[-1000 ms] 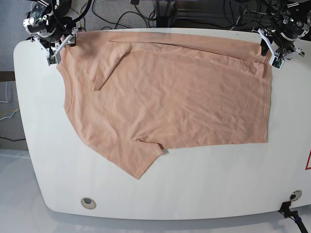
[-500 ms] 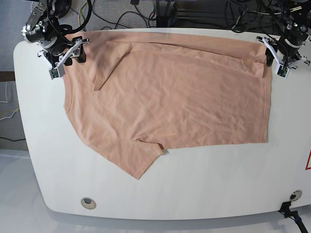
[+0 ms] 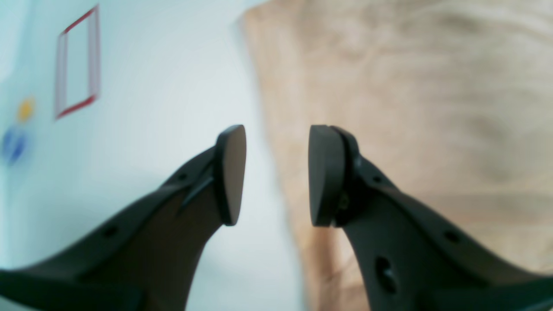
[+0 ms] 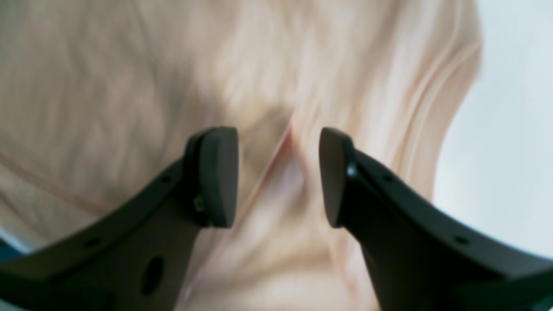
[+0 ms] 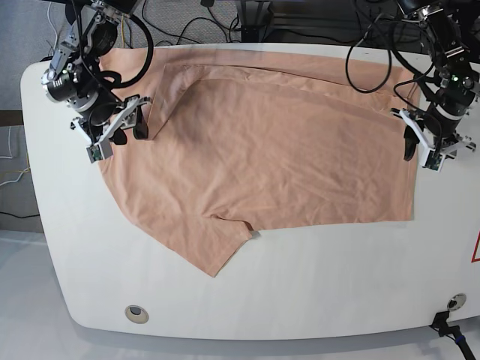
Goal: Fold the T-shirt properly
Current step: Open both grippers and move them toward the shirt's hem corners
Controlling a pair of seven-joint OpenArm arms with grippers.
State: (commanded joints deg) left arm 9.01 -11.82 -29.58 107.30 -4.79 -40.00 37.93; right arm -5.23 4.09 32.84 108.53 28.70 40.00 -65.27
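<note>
Peach-coloured T-shirt (image 5: 262,150) lies spread over the white surface (image 5: 322,292), covering most of its far half, with the far long edge folded inward into a flat band that runs from the shoulder side to the hem side. One short sleeve (image 5: 221,247) sticks out toward the near edge of the surface, and the other sleeve (image 5: 169,94) lies folded over onto the body of the shirt. The right pincer (image 5: 120,129) hangs over the collar end of the shirt, on the base view's left; its jaws are spread apart with nothing between them, and in the right wrist view (image 4: 278,177) blurred fabric with a seam fills the space below them. The left pincer (image 5: 421,146) hangs at the hem end, on the base view's right, also spread and pinching nothing. In the left wrist view (image 3: 276,175) its two black fingertips (image 3: 231,172) straddle the shirt's straight edge, one over bare white surface and the other over cloth. A red-outlined rectangle (image 3: 77,60) is marked on the surface beyond that pincer, with blurred yellow and blue spots beside it. A small round hole (image 5: 136,313) sits near the front edge of the surface, well apart from the shirt. Dark cables (image 5: 225,15) trail behind the far edge.
</note>
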